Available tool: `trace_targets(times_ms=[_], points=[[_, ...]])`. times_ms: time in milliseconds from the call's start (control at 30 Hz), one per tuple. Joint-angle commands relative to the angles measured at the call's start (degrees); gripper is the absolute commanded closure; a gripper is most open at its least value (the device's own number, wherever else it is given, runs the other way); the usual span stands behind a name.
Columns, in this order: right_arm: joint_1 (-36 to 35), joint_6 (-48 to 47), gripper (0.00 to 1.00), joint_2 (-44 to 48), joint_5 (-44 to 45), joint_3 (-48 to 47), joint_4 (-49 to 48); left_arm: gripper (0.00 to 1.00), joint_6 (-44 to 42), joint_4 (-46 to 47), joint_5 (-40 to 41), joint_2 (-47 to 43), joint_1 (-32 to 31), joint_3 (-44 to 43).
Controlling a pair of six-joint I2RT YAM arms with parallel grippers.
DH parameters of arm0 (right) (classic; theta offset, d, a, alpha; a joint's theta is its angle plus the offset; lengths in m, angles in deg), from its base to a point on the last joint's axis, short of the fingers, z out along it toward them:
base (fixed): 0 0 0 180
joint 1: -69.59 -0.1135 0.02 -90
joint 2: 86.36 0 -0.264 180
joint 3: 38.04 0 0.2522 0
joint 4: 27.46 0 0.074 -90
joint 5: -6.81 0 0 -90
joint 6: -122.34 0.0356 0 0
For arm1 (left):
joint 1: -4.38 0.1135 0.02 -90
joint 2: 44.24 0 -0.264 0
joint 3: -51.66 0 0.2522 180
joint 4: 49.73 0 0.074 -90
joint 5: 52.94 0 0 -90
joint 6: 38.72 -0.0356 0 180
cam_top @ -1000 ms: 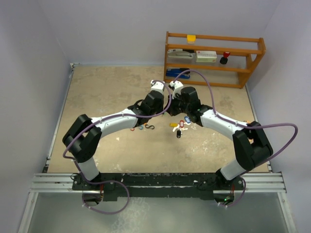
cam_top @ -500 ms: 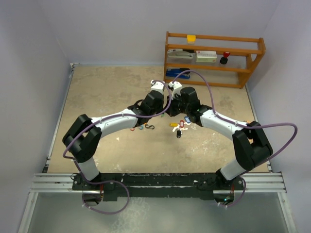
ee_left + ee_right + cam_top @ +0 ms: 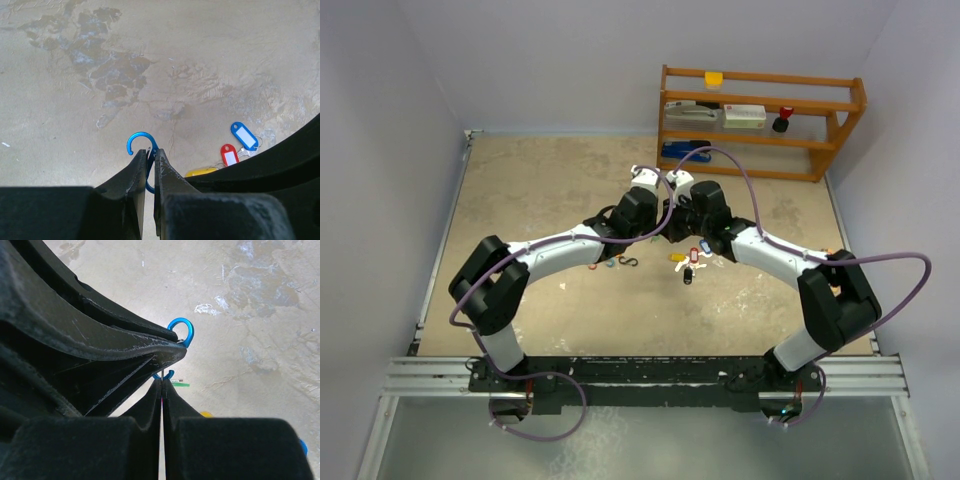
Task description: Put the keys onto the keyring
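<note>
My left gripper (image 3: pixel 149 152) is shut on the keyring, a blue S-shaped clip (image 3: pixel 140 136) whose open hook sticks out past the fingertips. In the right wrist view that clip (image 3: pixel 186 327) shows just beyond the left fingers (image 3: pixel 125 347). My right gripper (image 3: pixel 162 380) is shut, with a thin silver sliver of a key poking out against the clip's lower hook. A green tag (image 3: pixel 181 384) lies just past it. Below the two grippers are keys with a blue tag (image 3: pixel 244 135), a red tag (image 3: pixel 229 155) and a yellow tag (image 3: pixel 202 172), plus a black fob (image 3: pixel 688 276).
Loose coloured S-clips (image 3: pixel 620 262) lie on the table left of the keys, under the left forearm. A wooden shelf (image 3: pixel 760 120) with small items stands at the back right. Walls close the table on the left, the right and at the back.
The right wrist has shifted very slightly. Both grippers have stayed shut and the keys have not moved.
</note>
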Motion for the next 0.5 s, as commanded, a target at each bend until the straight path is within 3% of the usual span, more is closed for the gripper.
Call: trace_targets(times_ms=[0,100,133,200,267,367,467], points=[[-0.47,-0.65,1.0,0.88,-1.53,0.51,-0.76,1.0,-0.03,2.28,1.61,-0.93,-0.32,-1.89],[-0.53,-0.22,1.0,0.96,-1.25,0.52,-0.3,1.0,-0.24,1.92,2.69,-1.07,-0.25,-2.13],[-0.52,0.01,0.93,1.04,-1.19,0.54,-0.13,1.0,-0.3,1.92,3.05,-1.06,-0.27,-2.32],[-0.53,0.42,0.7,1.33,-1.02,0.64,0.15,1.0,-0.4,1.67,3.83,-1.15,-0.28,-2.64],[-0.49,0.69,0.58,2.01,-0.47,1.04,0.28,1.0,-0.54,1.45,4.55,-1.25,-0.21,-2.78],[-0.53,1.18,0.44,3.84,1.69,1.57,0.03,1.0,-0.73,1.3,5.77,-1.47,-0.24,-3.06],[-0.49,2.03,0.4,5.59,5.94,3.55,0.95,1.0,-0.79,1.29,7.06,-2.21,-0.23,-2.85]])
